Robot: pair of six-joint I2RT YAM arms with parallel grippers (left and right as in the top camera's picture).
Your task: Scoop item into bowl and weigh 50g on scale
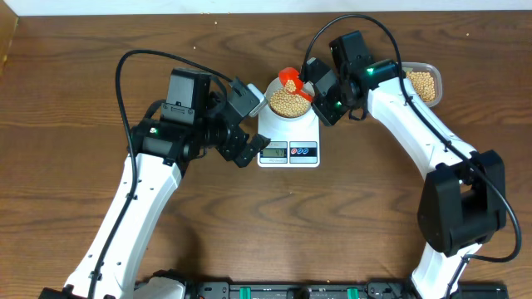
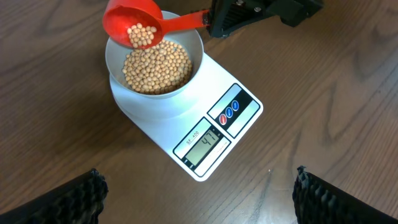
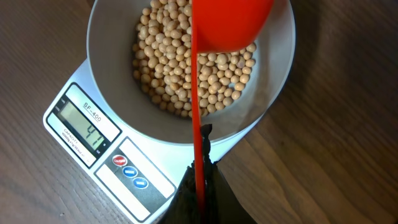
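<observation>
Resting on brown wood table [image 1: 66,100]: scale [image 1: 289,131] | right pincer [image 3: 200,186] pinching red scoop [image 2: 132,25] | left pincer [image 1: 251,124] spread

Overhead: scale [image 1: 288,151] display digits too small to read; tub [image 1: 437,83] partly hidden behind right arm. Right wrist view: scoop [image 3: 230,25] cut by top edge, right gripper [image 3: 200,180] by bottom edge.

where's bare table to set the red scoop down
Widest free patch: bare wood in front of the scale, between left arm and right arm. Another: far left corner, behind the left arm. Crowded around the bowl: left gripper, right gripper holding the scoop, tub further right.
</observation>
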